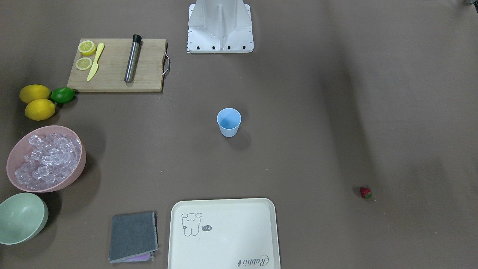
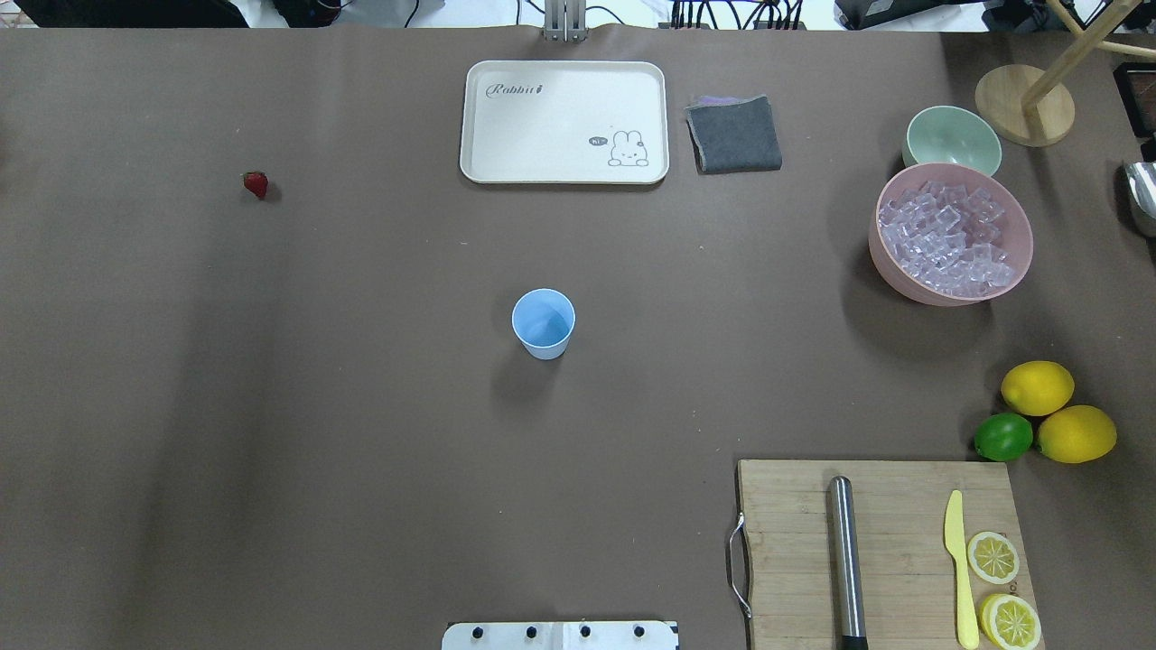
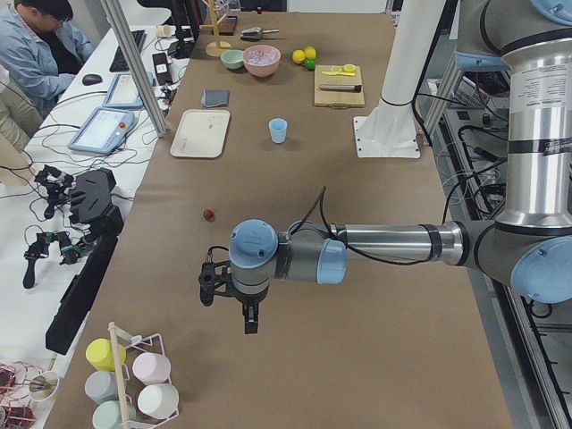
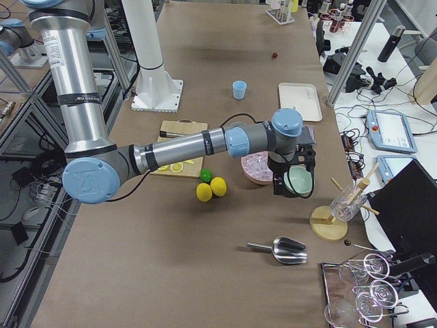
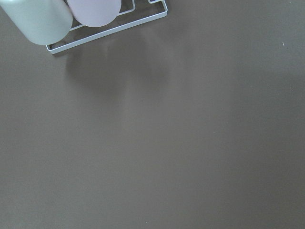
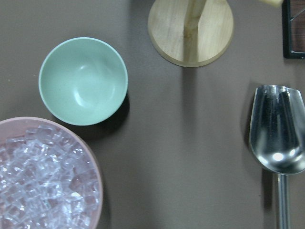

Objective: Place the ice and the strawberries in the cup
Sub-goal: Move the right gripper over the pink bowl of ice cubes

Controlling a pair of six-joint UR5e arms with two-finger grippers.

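The light blue cup (image 2: 543, 322) stands upright and empty at the table's middle; it also shows in the front view (image 1: 229, 122). The ice (image 2: 948, 239) is heaped in a pink bowl (image 2: 880, 262) at the right, and shows in the right wrist view (image 6: 38, 186). One strawberry (image 2: 256, 184) lies alone at the far left. My left gripper (image 3: 228, 304) hangs over bare table near the left end, short of the strawberry (image 3: 208, 214). My right gripper (image 4: 287, 184) hangs over the bowls. I cannot tell whether either is open or shut.
A pale green bowl (image 6: 83, 81), a metal scoop (image 6: 278, 131) and a wooden stand (image 6: 190, 31) lie by the ice bowl. A cream tray (image 2: 564, 122) and grey cloth (image 2: 733, 134) sit at the far edge. A cutting board (image 2: 890, 551), lemons (image 2: 1039, 388) and a cup rack (image 5: 109, 28) are also there.
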